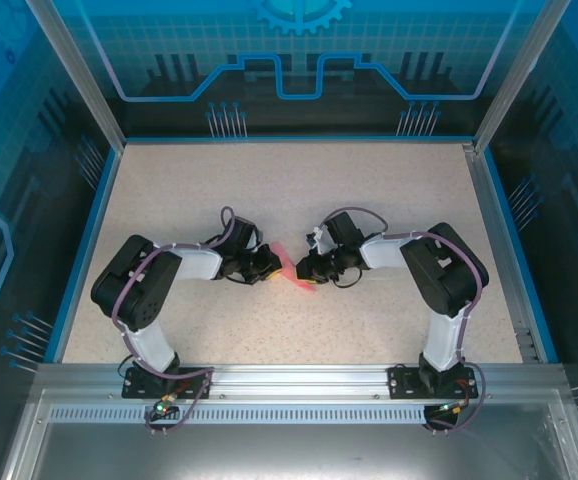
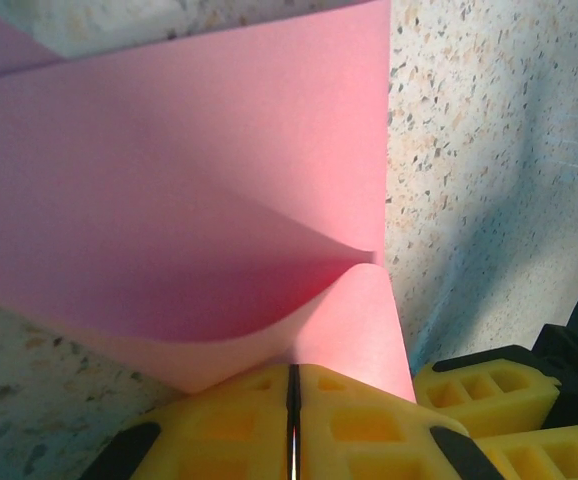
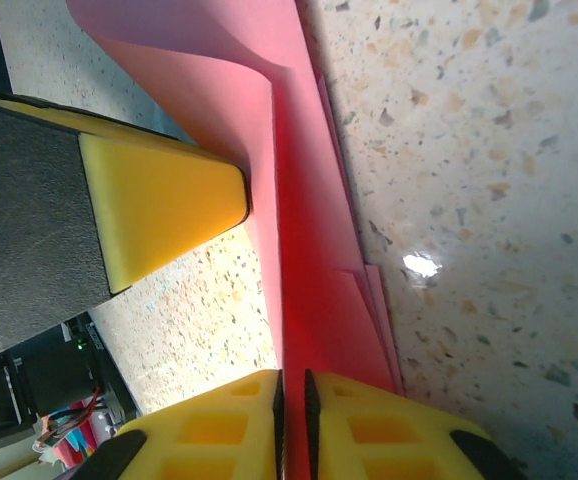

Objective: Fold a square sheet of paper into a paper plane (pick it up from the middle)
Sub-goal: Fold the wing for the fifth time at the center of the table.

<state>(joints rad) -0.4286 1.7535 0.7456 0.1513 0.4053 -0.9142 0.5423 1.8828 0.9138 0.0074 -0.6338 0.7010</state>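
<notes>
Left pincer (image 2: 292, 378) is clenched on the pink sheet of paper (image 2: 169, 190). Its two yellow pads (image 2: 224, 420) are pressed together with only a thin dark line between them, and the paper's lower corner runs down into that line. Above the grip the sheet is folded over on itself: one layer bows up and away in a soft curve, and a second flap rises just to the right of it, next to a straight vertical edge. Right pincer (image 3: 294, 385) is closing on the same sheet, with the paper passing straight between its two yellow pads, which stand almost touching. From there the paper runs away as a narrow strip, its layered edges lying close along the speckled bench (image 3: 489, 200); whether they touch it I cannot tell. One yellow pad of the left pincer, backed by black, points at the strip from the left of that view. Seen from above, both pincers meet nose to nose near the middle of the bench, the left arm reaching in from the left and the right arm from the right. The pink paper shows as a small patch between and just beside their tips
</notes>
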